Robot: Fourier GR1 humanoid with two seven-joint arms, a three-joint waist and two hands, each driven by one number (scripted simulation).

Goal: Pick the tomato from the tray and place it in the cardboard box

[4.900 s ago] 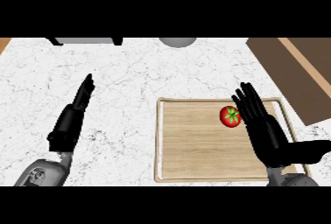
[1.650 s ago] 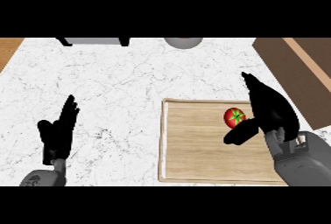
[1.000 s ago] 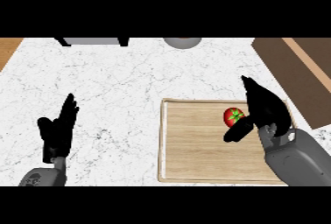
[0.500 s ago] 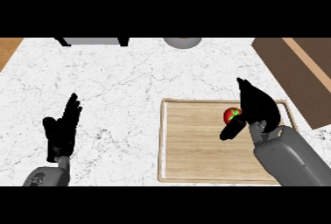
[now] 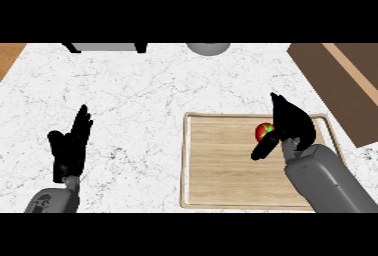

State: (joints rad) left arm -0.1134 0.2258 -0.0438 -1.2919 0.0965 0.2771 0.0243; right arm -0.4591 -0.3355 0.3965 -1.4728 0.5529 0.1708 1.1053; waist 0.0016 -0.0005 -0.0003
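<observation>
tomato: small red round tomato [image 5: 263, 132] lies far-right on pale rectangular wooden tray [image 5: 221, 175], partly hidden | right: black right hand [image 5: 293, 125] against tomato, fingers straight, thumb spread below it, nothing gripped | left: black left hand [image 5: 70, 147] open, resting, view's left | box: brown cardboard box [image 5: 347, 85] right of tray

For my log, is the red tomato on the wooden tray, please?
On: the red tomato rests on the wooden tray, near its rim.
</observation>
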